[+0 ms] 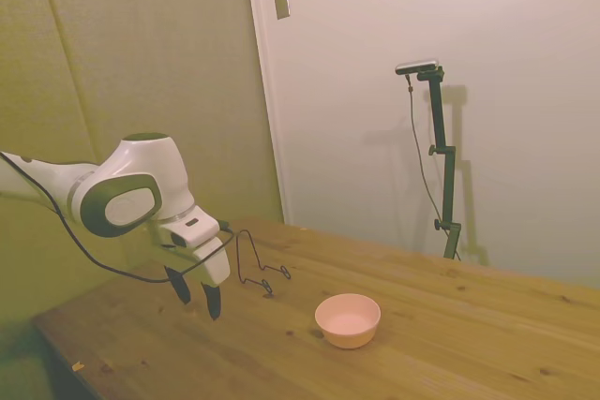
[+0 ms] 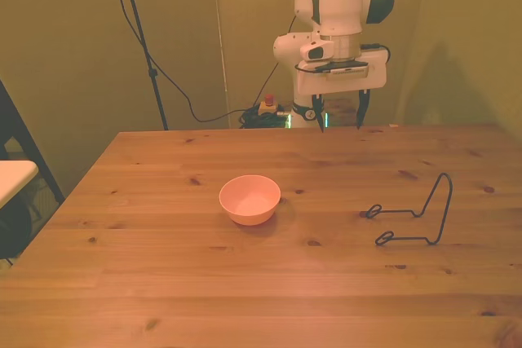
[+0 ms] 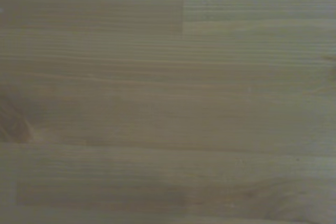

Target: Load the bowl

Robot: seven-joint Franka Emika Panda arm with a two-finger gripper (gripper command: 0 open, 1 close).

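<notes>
The small pale pink bowl (image 1: 348, 319) (image 2: 249, 199) stands upright and empty near the middle of the wooden table (image 1: 469, 344) (image 2: 163, 283). My gripper (image 1: 196, 298) (image 2: 339, 116) hangs open above the table's far edge in the front view, well away from the bowl, with nothing between its dark fingers. The thin black wire rack (image 1: 259, 269) (image 2: 416, 216) stands on the table toward the front view's right, apart from the bowl. The wrist view shows only bare wood planks (image 3: 168, 98).
A person-free room with plain walls surrounds the table. Beyond the table's far edge in the front view, cables and a red-button box (image 2: 267, 104) sit beside my base. A pale surface (image 2: 12, 175) juts in at the front view's left edge.
</notes>
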